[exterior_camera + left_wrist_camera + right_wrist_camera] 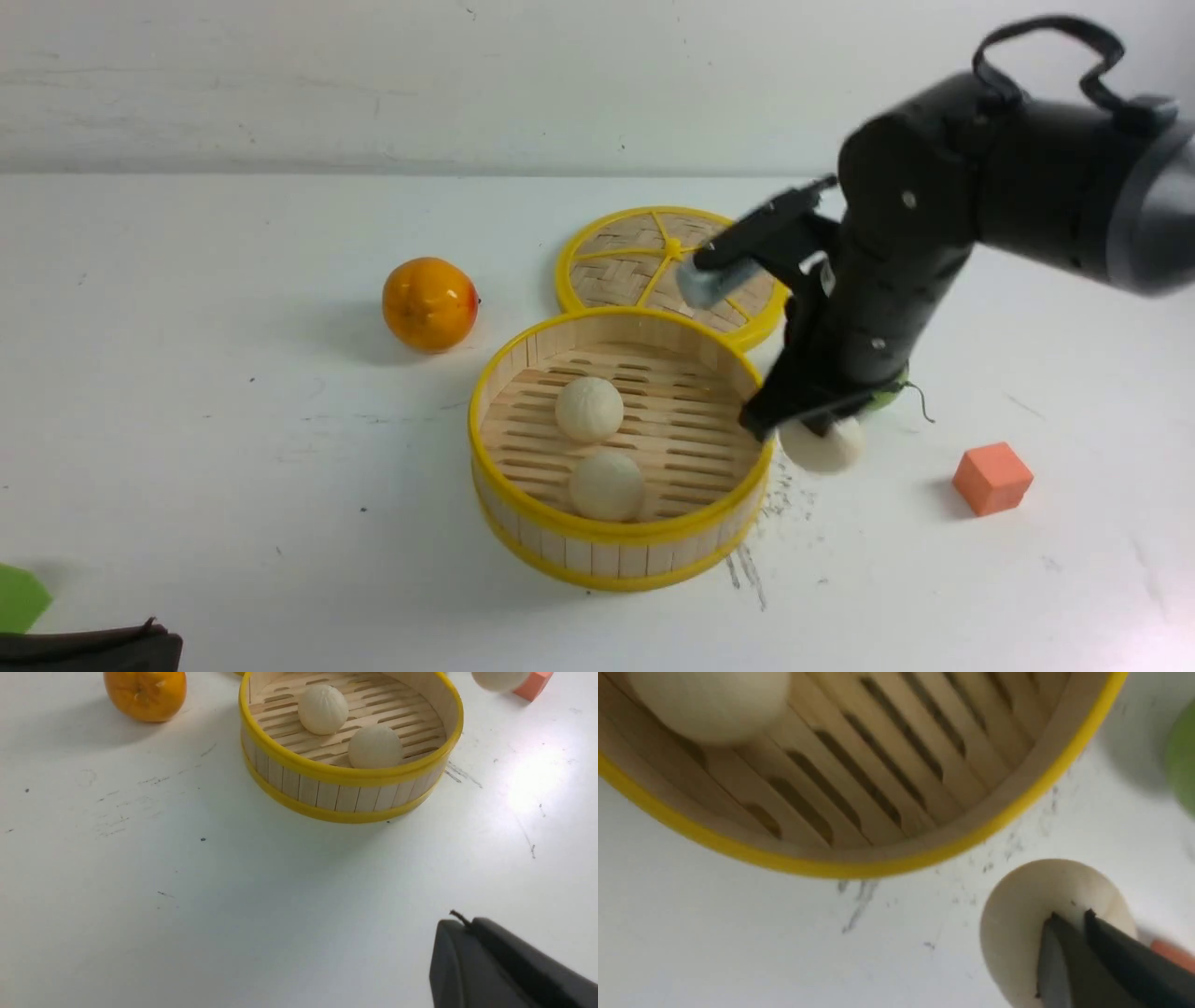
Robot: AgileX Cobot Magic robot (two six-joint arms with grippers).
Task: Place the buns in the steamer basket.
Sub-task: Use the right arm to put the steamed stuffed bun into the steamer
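Note:
The steamer basket (485, 392) stands mid-table with two buns (589, 408) (607, 485) on its slatted floor. A third bun (826, 453) hangs just outside the basket's right wall, held off the table. My right gripper (814, 429) has lifted it and is shut, pinching its top. In the right wrist view the dark fingertips (1052, 933) bite into that bun (1017, 914) beside the basket's yellow rim (831, 868). My left gripper (460, 924) is shut and holds nothing, over bare table well short of the basket (345, 777).
An orange fruit (429, 303) lies left of the basket. The woven lid (653, 261) lies flat behind it. An orange cube (992, 478) sits at the right. A green ball (887, 397) is mostly hidden behind my right arm. A green scrap (19, 597) shows at the lower left.

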